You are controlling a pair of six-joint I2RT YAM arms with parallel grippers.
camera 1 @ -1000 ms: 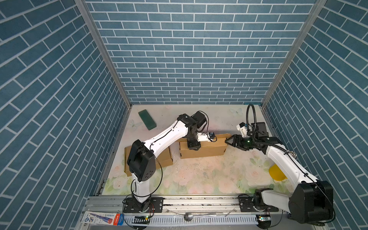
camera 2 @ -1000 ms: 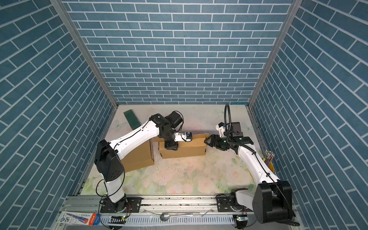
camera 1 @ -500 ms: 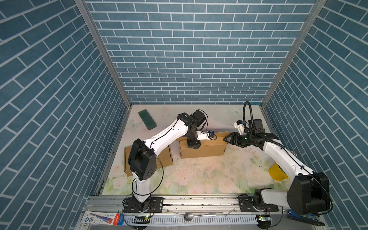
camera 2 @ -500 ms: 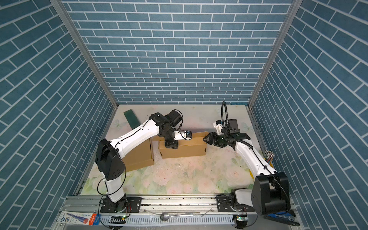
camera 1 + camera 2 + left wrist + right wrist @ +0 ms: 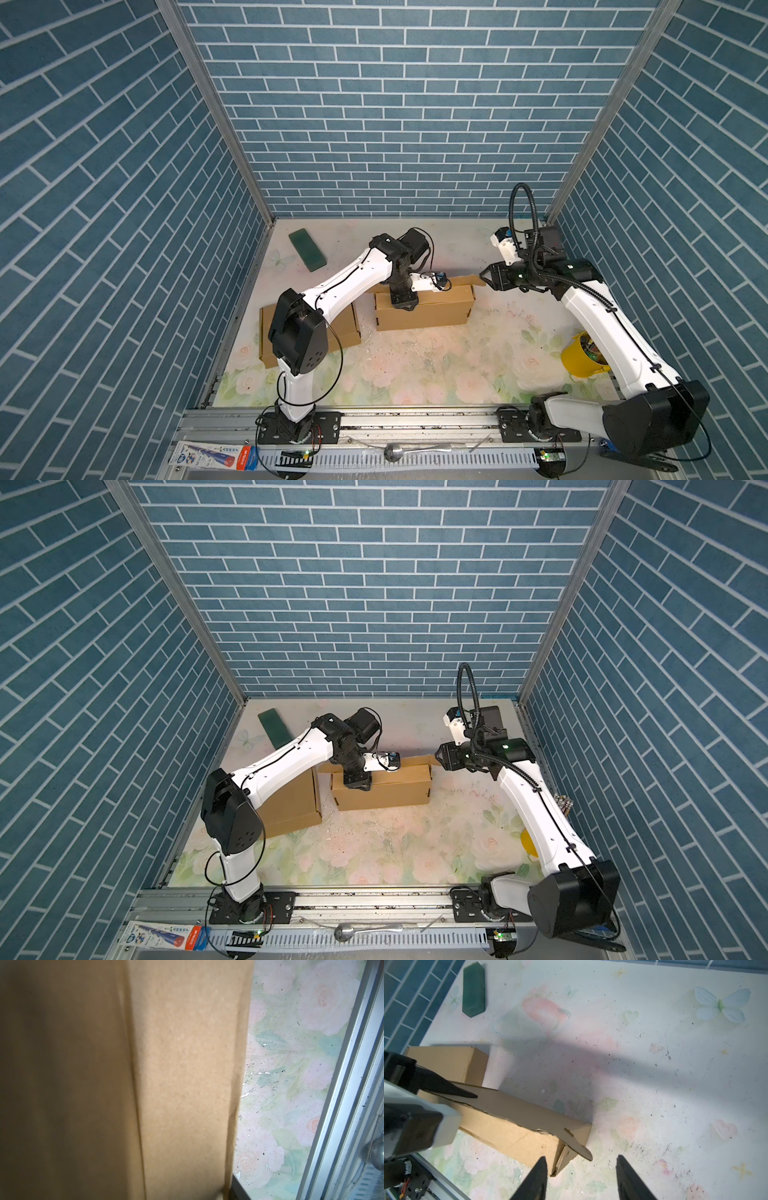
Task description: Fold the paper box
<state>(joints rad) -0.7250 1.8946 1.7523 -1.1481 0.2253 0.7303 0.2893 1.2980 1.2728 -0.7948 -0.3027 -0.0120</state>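
Observation:
The paper box (image 5: 424, 311) is a long brown carton in mid-table, shown in both top views (image 5: 382, 791). Its lid flap (image 5: 512, 1109) lies loosely over the top, with a corner ear (image 5: 581, 1151) sticking out past the right end. My left gripper (image 5: 402, 305) points down onto the box's left part, at the front top edge. Its wrist view is filled with cardboard (image 5: 176, 1064), only one finger (image 5: 239, 1188) shows beside the edge, and its grip is hidden. My right gripper (image 5: 483, 277) is at the box's right end, open, its fingertips (image 5: 542, 1167) either side of the ear without touching it.
A second cardboard box (image 5: 345, 328) stands left of the paper box, partly behind my left arm. A dark green block (image 5: 307, 249) lies at the back left. A yellow cup (image 5: 582, 359) sits at the right front under my right arm. A metal rail (image 5: 374, 419) borders the front.
My right gripper has moved up and slightly back at the box's right end, and its jaws have narrowed. My left arm and the box have stayed put.

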